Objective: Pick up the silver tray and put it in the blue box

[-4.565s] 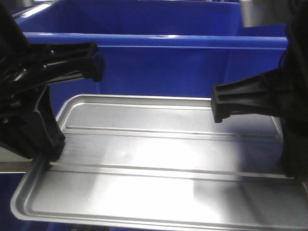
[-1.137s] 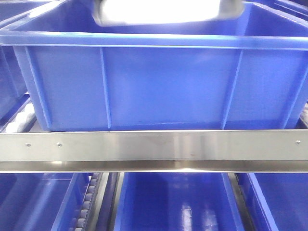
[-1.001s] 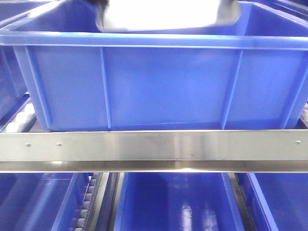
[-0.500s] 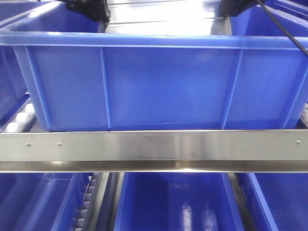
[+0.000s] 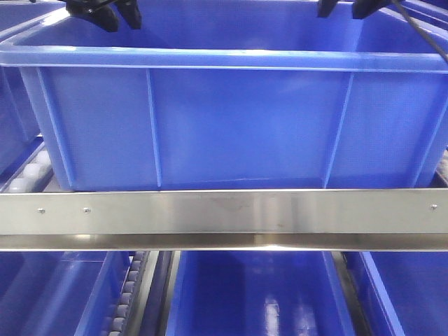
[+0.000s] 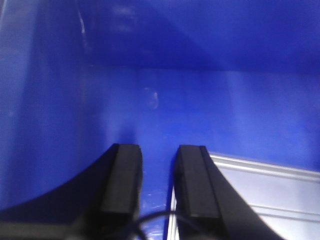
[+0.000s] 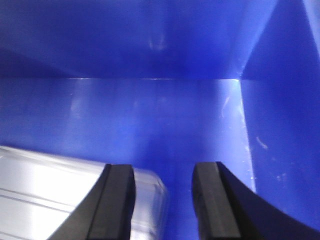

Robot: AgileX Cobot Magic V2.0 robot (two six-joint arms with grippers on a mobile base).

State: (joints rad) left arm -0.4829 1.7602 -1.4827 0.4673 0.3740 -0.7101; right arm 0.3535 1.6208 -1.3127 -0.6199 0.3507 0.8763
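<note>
Steel shelf rail (image 5: 224, 220) runs straight across the front view, with more blue crates (image 5: 255, 294) on the level below it and a strip of white rollers (image 5: 28, 175) showing to the left of the blue box (image 5: 231, 126). That box sits just behind the rail, its ribbed front wall facing the camera and its thick rim along the top of the view.

Over the box's rim, the left gripper (image 5: 112, 12) shows as dark finger ends near the left corner, and the right gripper (image 5: 348, 8) as dark finger ends near the right corner, with a black cable (image 5: 420, 31) curving down beside it.

Both wrist views look down into the box. The silver tray (image 6: 260, 200) lies flat on the box's floor. In the left wrist view the left gripper (image 6: 157, 187) is released, a clear gap between its fingers showing bare blue floor, and the tray's edge lies by the inner finger. In the right wrist view the right gripper (image 7: 164, 200) is likewise released; the tray's (image 7: 60, 195) rounded corner lies in the gap beside one finger, with the other finger over blue floor near the box's side wall.
</note>
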